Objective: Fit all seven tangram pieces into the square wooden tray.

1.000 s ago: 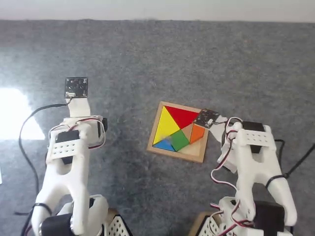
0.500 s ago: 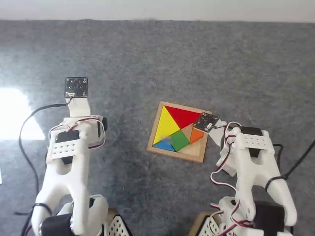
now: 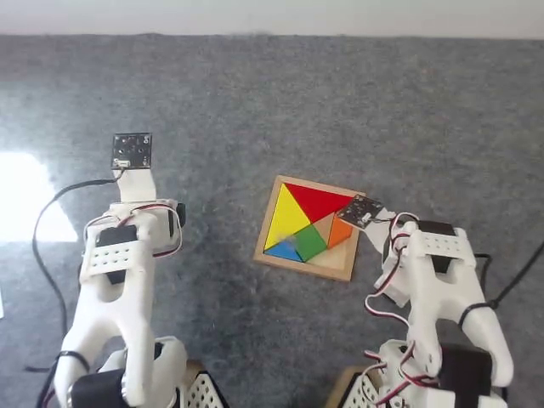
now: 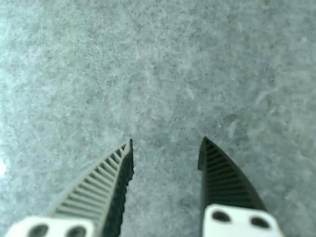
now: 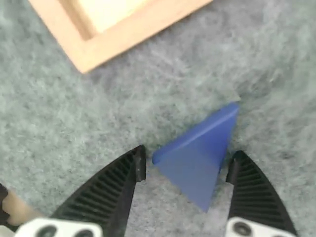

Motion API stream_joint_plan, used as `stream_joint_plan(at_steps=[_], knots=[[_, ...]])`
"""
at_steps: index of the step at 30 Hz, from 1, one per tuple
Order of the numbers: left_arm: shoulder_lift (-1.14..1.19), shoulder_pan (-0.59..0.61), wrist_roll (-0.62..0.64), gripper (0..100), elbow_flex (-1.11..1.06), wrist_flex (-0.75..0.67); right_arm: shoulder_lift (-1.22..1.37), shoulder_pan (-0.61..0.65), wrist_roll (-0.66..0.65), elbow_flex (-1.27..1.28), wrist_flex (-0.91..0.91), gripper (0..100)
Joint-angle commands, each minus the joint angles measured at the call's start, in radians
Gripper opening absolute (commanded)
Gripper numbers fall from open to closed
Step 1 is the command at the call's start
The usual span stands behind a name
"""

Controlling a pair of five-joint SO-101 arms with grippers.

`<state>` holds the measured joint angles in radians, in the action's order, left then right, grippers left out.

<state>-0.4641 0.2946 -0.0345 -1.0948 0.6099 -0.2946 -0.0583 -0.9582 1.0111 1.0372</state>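
Holds the left arm stretched straight forward along the bench, wrist bent down at the far end. Points the left tool down at the surface, its two dark ribbed fingers spread well apart. Holds the right arm folded back more, its wrist angled inward toward the left arm's side. Aims the right tool steeply down, close to the surface, dark fingers parted wide.
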Motion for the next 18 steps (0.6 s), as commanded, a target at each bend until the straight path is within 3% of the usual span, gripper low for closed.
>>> stream_joint_plan(at_steps=[1, 18], knots=[[-0.008, 0.006, -0.011, 21, 0.013, -0.017, 0.042, 0.019, 0.014, -0.017, -0.005, 26.4], [-0.008, 0.006, -0.011, 21, 0.013, -0.015, 0.051, 0.019, 0.015, -0.02, 0.002, 26.2]])
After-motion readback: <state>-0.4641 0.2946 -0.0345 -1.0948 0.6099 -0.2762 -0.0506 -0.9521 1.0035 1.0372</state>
